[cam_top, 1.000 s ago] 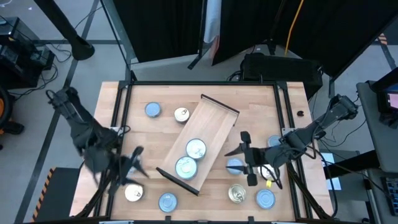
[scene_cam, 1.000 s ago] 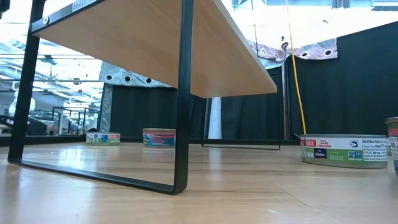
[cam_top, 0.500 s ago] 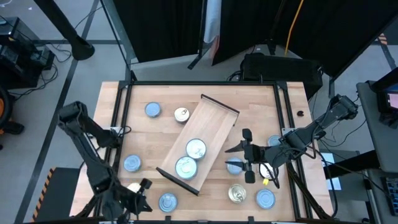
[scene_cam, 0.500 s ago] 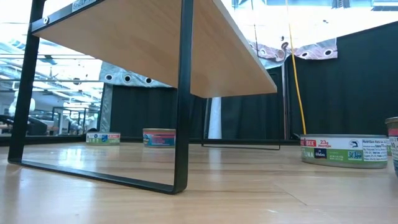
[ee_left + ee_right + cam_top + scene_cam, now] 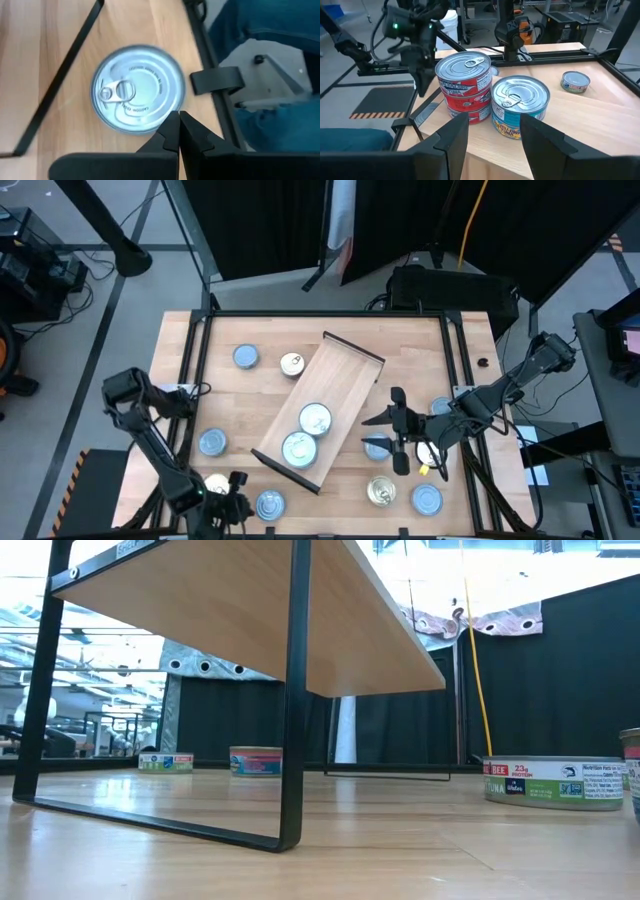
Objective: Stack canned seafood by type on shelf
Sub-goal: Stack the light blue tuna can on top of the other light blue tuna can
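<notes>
The shelf (image 5: 320, 410) lies slantwise mid-table and carries tins (image 5: 315, 420) (image 5: 298, 448). In the right wrist view these are a red-labelled stack (image 5: 465, 85) and a teal-labelled tin (image 5: 520, 102) on a yellow-labelled one. More tins rest flat on the tabletop. My left gripper (image 5: 238, 495), shut (image 5: 179, 125), hangs at the near edge beside a blue-topped tin (image 5: 270, 503) with a pull tab (image 5: 137, 90). My right gripper (image 5: 398, 430) is open (image 5: 495, 142) right of the shelf, above a blue tin (image 5: 377, 445) and facing the shelf. My left gripper points down from above with its shut fingertips (image 5: 172, 131) at the pull-tab tin's rim (image 5: 165, 122); I cannot tell whether they touch it. The tin stands flat on the table.
Loose tins lie at the far left (image 5: 245, 357) (image 5: 292, 363), near left (image 5: 211, 442) (image 5: 215, 483) and near right (image 5: 380, 492) (image 5: 428, 500) (image 5: 440, 408). A dark frame (image 5: 200, 350) borders the table. The low view shows the shelf's leg (image 5: 292, 690) and a tin (image 5: 553, 783).
My left gripper has moved from above the near-left blue tin toward the table's near edge, leaving that tin uncovered on the table, and now hangs beside the tin at the near edge.
</notes>
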Available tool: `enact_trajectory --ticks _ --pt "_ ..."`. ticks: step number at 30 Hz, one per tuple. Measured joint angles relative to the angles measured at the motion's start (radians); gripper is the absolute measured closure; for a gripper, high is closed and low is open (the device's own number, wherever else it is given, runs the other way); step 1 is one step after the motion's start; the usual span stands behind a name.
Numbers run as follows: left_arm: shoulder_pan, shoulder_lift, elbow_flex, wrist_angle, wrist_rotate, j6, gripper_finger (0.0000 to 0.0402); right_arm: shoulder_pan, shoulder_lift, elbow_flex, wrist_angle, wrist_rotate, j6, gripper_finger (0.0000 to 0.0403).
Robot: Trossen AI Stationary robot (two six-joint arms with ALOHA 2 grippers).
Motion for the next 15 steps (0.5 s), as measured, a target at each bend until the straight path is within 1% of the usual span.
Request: enact_trajectory --ticks 7,15 --pt "0.0 0.044 0.0 -0.002 -0.06 -0.073 0.0399 0.0 0.029 0.0 0.009 0.002 0.016 0.0234" --pt "0.001 0.083 0.001 -0.026 -0.066 -0.124 0.04 0.0 0.042 0.0 0.009 0.002 0.007 0.0234"
